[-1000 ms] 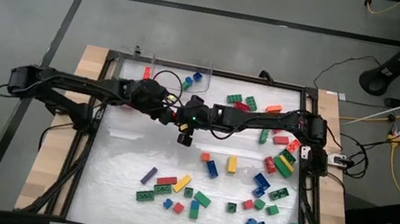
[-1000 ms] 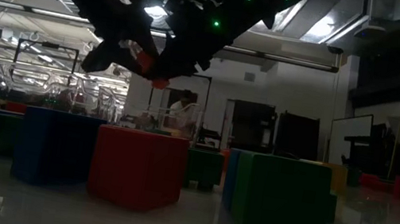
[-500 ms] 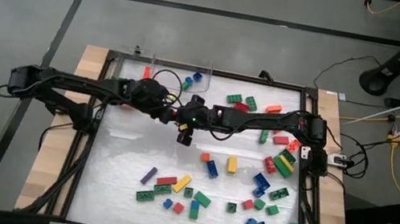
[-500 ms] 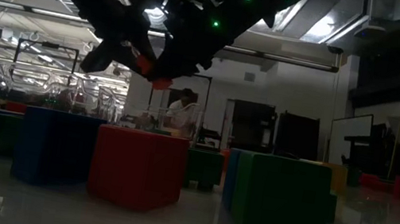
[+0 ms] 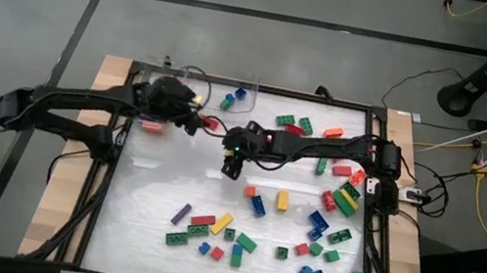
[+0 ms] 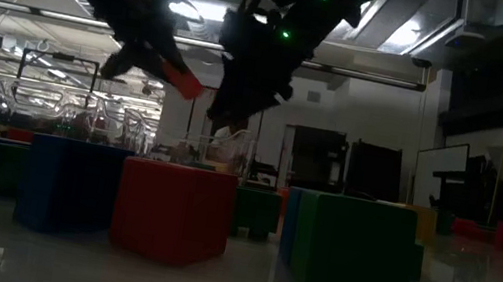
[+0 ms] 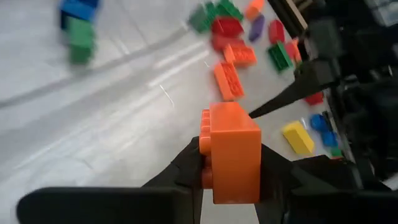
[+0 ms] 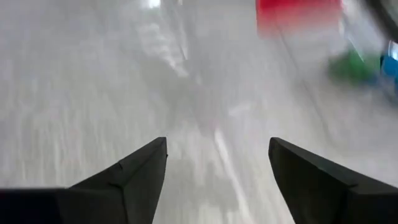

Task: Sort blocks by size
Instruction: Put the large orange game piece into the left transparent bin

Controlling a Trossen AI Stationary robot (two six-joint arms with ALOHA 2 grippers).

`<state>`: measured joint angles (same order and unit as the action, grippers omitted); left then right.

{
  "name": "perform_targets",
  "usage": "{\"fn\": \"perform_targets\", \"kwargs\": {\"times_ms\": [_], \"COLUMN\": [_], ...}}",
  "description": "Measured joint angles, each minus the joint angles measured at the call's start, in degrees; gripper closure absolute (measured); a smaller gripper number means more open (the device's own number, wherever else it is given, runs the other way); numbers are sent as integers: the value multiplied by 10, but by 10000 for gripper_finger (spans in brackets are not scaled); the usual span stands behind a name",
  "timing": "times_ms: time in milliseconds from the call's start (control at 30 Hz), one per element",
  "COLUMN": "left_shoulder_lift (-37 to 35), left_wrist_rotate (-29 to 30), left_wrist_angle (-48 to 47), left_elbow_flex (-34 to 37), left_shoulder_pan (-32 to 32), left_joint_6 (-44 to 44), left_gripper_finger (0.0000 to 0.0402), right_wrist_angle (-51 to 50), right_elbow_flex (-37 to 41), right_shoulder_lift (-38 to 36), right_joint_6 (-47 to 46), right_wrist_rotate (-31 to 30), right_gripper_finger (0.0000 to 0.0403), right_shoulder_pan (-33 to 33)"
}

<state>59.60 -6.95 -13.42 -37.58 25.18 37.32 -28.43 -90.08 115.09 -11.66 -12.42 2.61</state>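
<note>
My left gripper (image 5: 202, 122) hangs over the mat's far left part, shut on an orange block (image 7: 233, 152), which also shows in the low view (image 6: 185, 83). My right gripper (image 5: 231, 166) stands just to the right of it over the white mat (image 5: 155, 191), apart from the block. It is open, with only bare mat between its fingers (image 8: 217, 146). Many other blocks (image 5: 318, 223) lie loose on the mat, mostly toward its near right part. My left gripper pinches the orange block by two opposite sides (image 7: 252, 174) between its two fingers (image 7: 277, 168). The fingers slant downward, coming from the table's left. The block's studs (image 7: 204, 149) face sideways. It is lifted clear of the mat.
A black frame (image 5: 252, 85) borders the mat. A clear container (image 5: 184, 77) stands at the far left, with blue and green blocks (image 5: 233, 98) inside it. More blocks lie at the far middle (image 5: 295, 123) and in a row near the front (image 5: 207, 235). The mat's left half is mostly bare.
Both grippers met at the orange block over the mat's far middle. My left gripper has since drawn away toward the far left with the block. My right gripper has let go of it, has turned at the wrist and stays near where it was.
</note>
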Motion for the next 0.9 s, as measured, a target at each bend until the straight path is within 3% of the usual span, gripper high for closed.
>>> {"fn": "perform_targets", "kwargs": {"times_ms": [200,400,900], "left_shoulder_lift": [-81,-137,-150], "left_wrist_rotate": [53,131,328], "left_wrist_angle": [-92,-209,-316], "left_elbow_flex": [0,0,0], "left_shoulder_pan": [67,102,133], "left_joint_6": [-73,-108,-117], "left_gripper_finger": [312,307,304], "right_wrist_angle": [-71,-90,-185], "right_elbow_flex": [0,0,0], "right_shoulder_lift": [16,39,45], "right_joint_6": [-139,-190,-366], "right_wrist_rotate": [-9,-36,-46], "right_gripper_finger": [138,149,150], "right_shoulder_pan": [16,31,61]}}
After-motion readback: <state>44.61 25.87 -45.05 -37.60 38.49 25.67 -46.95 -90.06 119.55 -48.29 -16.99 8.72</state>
